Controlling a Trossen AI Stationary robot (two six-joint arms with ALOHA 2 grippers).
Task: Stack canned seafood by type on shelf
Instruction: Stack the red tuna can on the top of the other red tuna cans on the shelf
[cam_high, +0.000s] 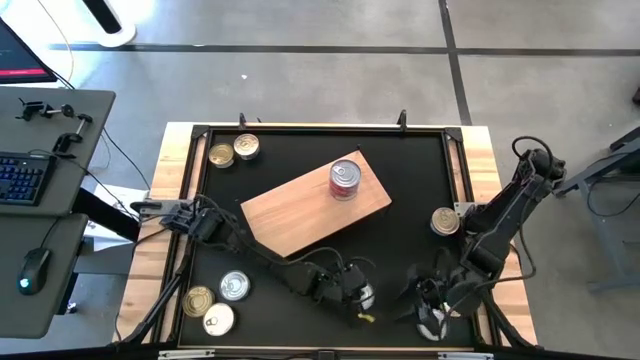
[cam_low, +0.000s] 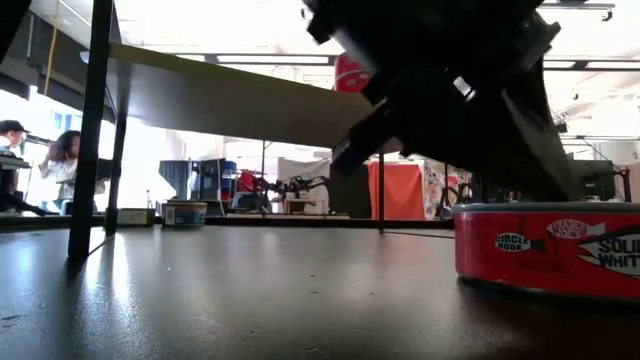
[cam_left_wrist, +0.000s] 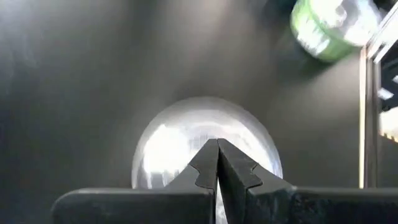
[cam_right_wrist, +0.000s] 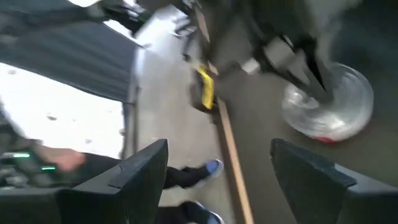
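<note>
The shelf (cam_high: 300, 210) is a light-brown board lying aslant mid-table, with a taller red-labelled tin (cam_high: 345, 180) standing on it. Near the front edge a flat tin with a silver top and red label (cam_high: 367, 296) (cam_low: 550, 250) sits on the black tabletop. My left gripper (cam_left_wrist: 217, 144) is shut right over its top. To the right of it my right gripper (cam_right_wrist: 217, 168) (cam_high: 432, 300) stands open, with nothing between its fingers. Other tins lie loose: two at the far left (cam_high: 232, 151), three at the near left (cam_high: 217, 302), one at the right (cam_high: 445, 221). My left gripper has its shut fingertips (cam_right_wrist: 318, 90) on the silver top (cam_left_wrist: 180, 140) of the red-labelled flat tin, about at its middle. The fingers slant down onto it from the table's left. The tin stays flat on the tabletop.
A green-labelled tin (cam_left_wrist: 329, 25) lies beyond the left gripper, close to the table's raised rail (cam_left_wrist: 367, 124). A small yellow piece (cam_high: 366, 318) lies at the near edge. People sit in the room behind (cam_low: 55, 165). Bare black tabletop shows between the shelf and the right-hand tin.
</note>
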